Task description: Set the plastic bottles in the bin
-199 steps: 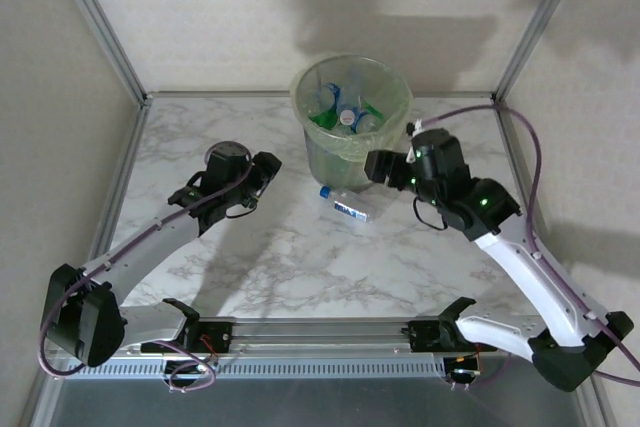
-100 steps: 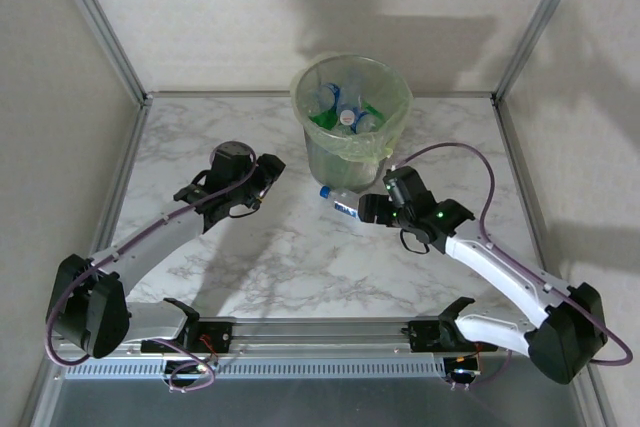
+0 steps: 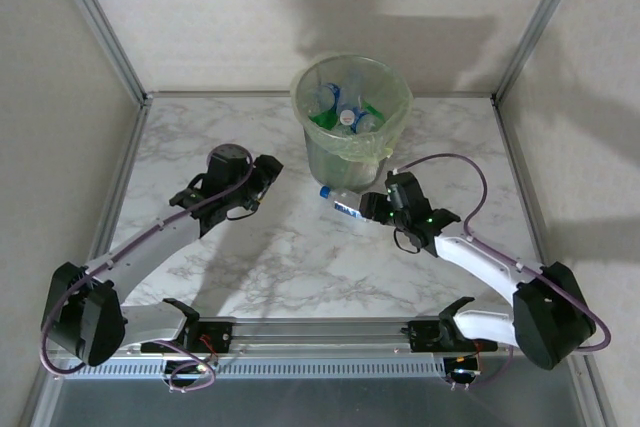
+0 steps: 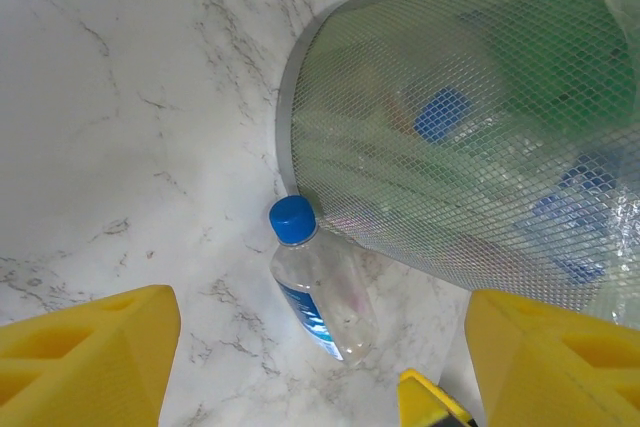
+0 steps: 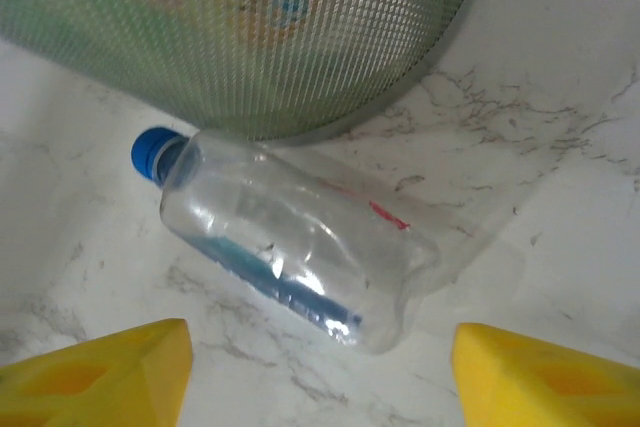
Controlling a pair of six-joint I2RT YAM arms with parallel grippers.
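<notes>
A clear plastic bottle [image 3: 343,205] with a blue cap and blue label lies on its side on the marble table, touching the foot of the bin [image 3: 350,147]. Several more bottles [image 3: 345,107] sit inside the bin. My right gripper [image 3: 366,209] is low at the bottle's base end and open. In the right wrist view the bottle [image 5: 290,247] lies just ahead, its base reaching between the yellow fingertips [image 5: 110,367] without touching them. My left gripper [image 3: 268,175] hovers open and empty to the bottle's left. The left wrist view shows the bottle [image 4: 318,292] beside the mesh bin [image 4: 450,147].
The bin's mesh wall [image 5: 250,37] stands right behind the bottle. A yellow tip of the right gripper's finger [image 4: 430,407] shows near the bottle's base. Metal frame posts [image 3: 95,17] and walls close in the table's sides and back.
My right arm came down from beside the bin's rim toward the lying bottle. The left arm has hardly moved.
</notes>
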